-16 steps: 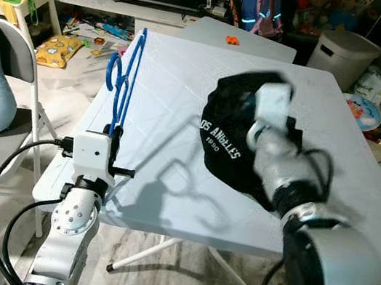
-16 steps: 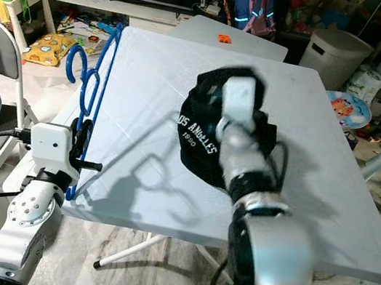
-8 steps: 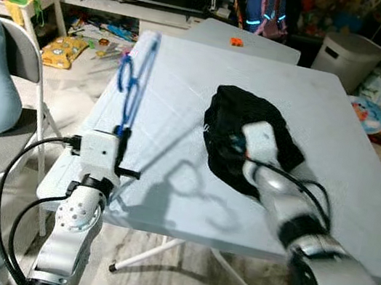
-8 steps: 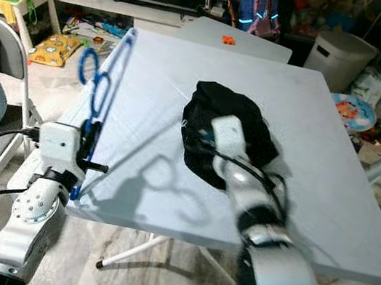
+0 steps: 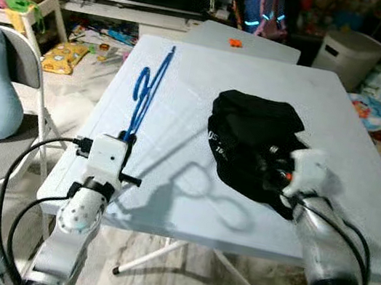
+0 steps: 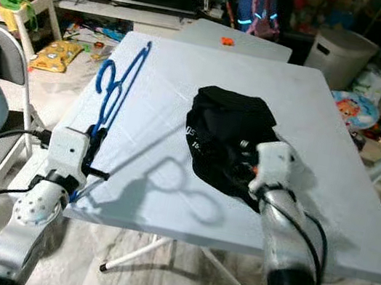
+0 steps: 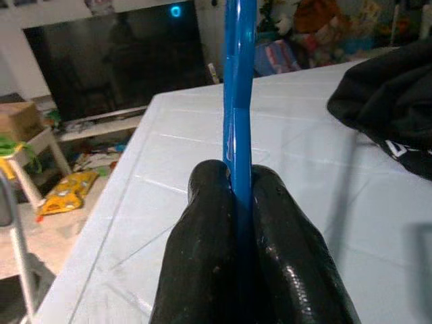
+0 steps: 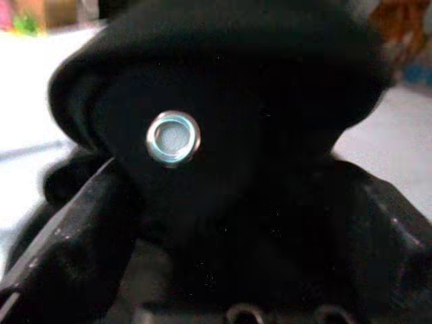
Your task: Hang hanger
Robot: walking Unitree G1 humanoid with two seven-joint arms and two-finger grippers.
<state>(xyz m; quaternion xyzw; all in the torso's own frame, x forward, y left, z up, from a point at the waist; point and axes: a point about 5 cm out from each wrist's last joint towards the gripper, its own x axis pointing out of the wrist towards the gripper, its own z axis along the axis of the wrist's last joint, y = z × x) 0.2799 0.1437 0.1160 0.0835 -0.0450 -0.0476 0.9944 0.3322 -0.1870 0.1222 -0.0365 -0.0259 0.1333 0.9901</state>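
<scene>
My left pincer (image 7: 236,182) is clamped on the thin blue plastic clothes hanger (image 5: 147,85), both black fingers (image 7: 202,243) pressed flat against its lower bar, and the hanger stands up edge-on over the near left part of the white folding worktop (image 5: 184,97), its hook pointing up. I judge the hanger light and stiff but slick; held by one narrow bar it could swivel in the grip, so I would keep the squeeze firm and take it near a corner or the neck if I needed more control. My right pincer (image 5: 263,171) is pushed into the black cloth garment with white lettering (image 5: 251,135) that lies crumpled on the worktop's middle, well apart from the hanger. In the right wrist view the black fabric, with a small metal eyelet (image 8: 173,137) in it, sits between my dark fingers (image 8: 74,236), but I cannot tell whether they have closed on it. The garment looks soft, limp and light; it will sag and bunch, so I judge a hold near the collar or a shoulder seam best, to open it for the hanger's arm.
</scene>
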